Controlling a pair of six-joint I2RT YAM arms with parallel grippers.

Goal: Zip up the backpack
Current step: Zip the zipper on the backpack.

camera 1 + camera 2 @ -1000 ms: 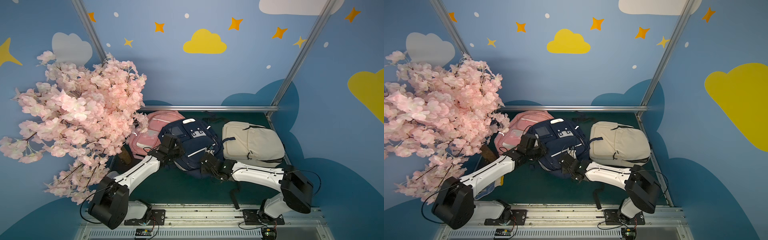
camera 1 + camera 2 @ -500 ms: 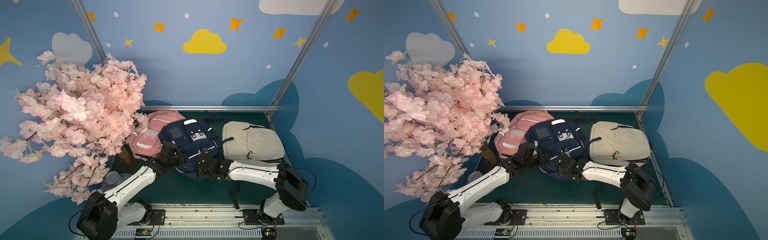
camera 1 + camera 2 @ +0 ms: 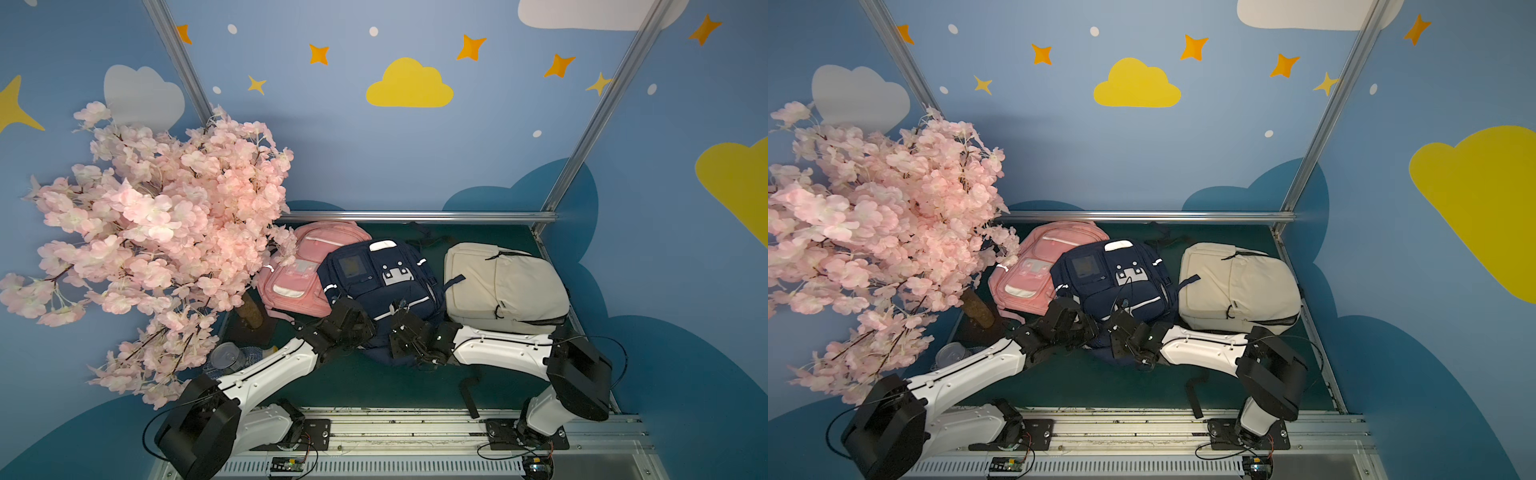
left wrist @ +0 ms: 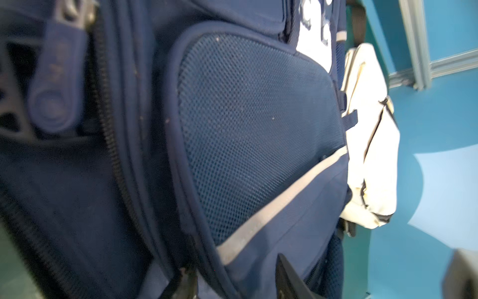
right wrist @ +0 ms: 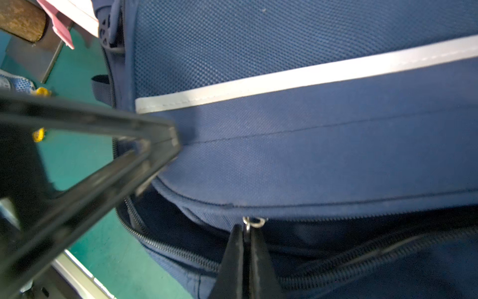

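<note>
The navy backpack (image 3: pixel 374 282) lies between two other bags in both top views (image 3: pixel 1108 286). Its main zipper (image 5: pixel 168 248) gapes at the near edge and shows the dark inside. My right gripper (image 5: pixel 247 227) is shut on the zipper pull (image 5: pixel 254 222), just below its metal ring. My left gripper (image 4: pixel 236 279) is at the backpack's near left corner. Its jaws stand apart with the plain navy edge of the mesh front pocket (image 4: pixel 253 129) between them. One left finger (image 5: pixel 165 139) presses on the fabric. In the top views both wrists hide their fingertips.
A pink backpack (image 3: pixel 303 270) leans under the navy one on the left and a cream backpack (image 3: pixel 503 282) lies on the right. A cherry-blossom tree (image 3: pixel 158 232) overhangs the left side. A tin can (image 3: pixel 226 357) stands near its trunk. A black strap (image 3: pixel 469 395) trails on the green floor.
My left arm drew back from the backpack's upper left side to its near left corner, and its jaws opened. The right gripper slid slightly left, still shut on the pull.
</note>
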